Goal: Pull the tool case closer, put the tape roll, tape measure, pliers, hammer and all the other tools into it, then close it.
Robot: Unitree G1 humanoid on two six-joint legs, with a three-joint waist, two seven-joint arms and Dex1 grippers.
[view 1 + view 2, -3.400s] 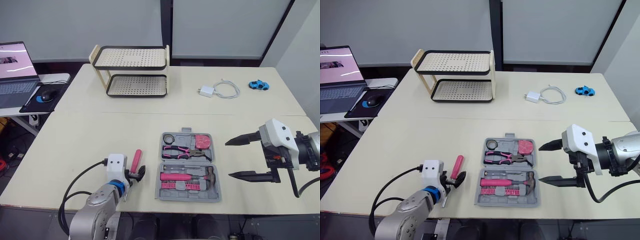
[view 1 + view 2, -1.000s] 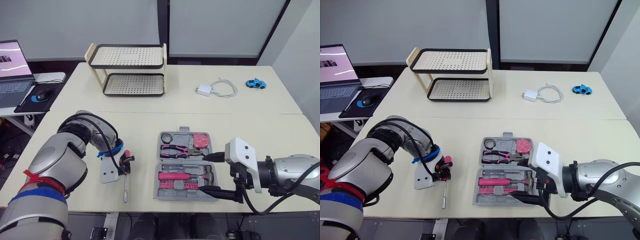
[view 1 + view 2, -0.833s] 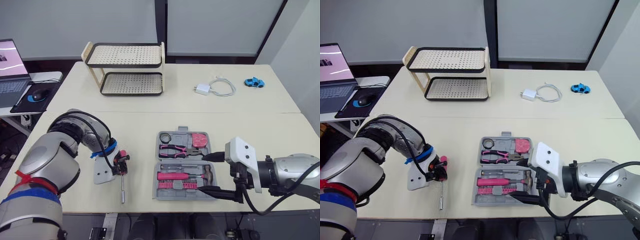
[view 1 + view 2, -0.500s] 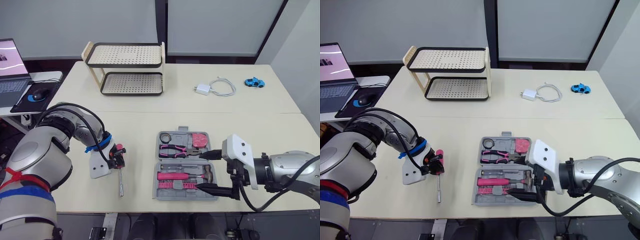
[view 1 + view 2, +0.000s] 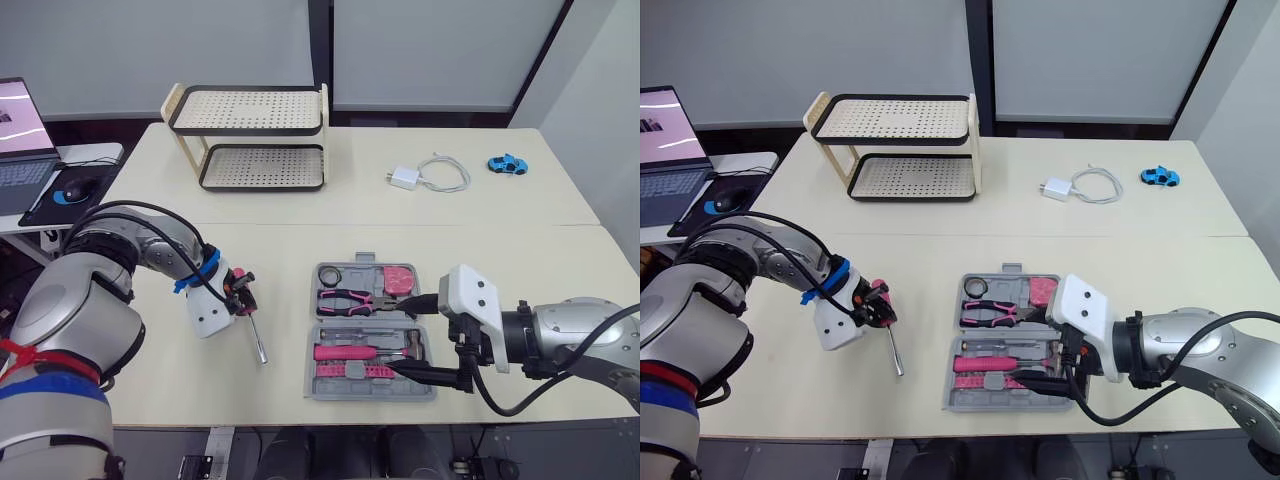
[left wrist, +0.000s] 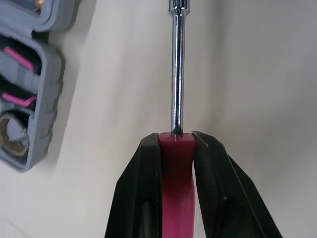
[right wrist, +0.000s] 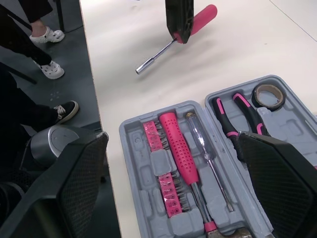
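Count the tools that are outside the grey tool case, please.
1: a pink-handled driver, to the left of the tool case, its handle clamped in the left gripper. Others may be hidden from these views.

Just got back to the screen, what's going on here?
The left gripper is shut on the pink handle of a nut driver, holding it over the table left of the open tool case. Tape roll, pliers, tape measure and hammer already lie inside. The right gripper is open, its fingers at the case's right side.
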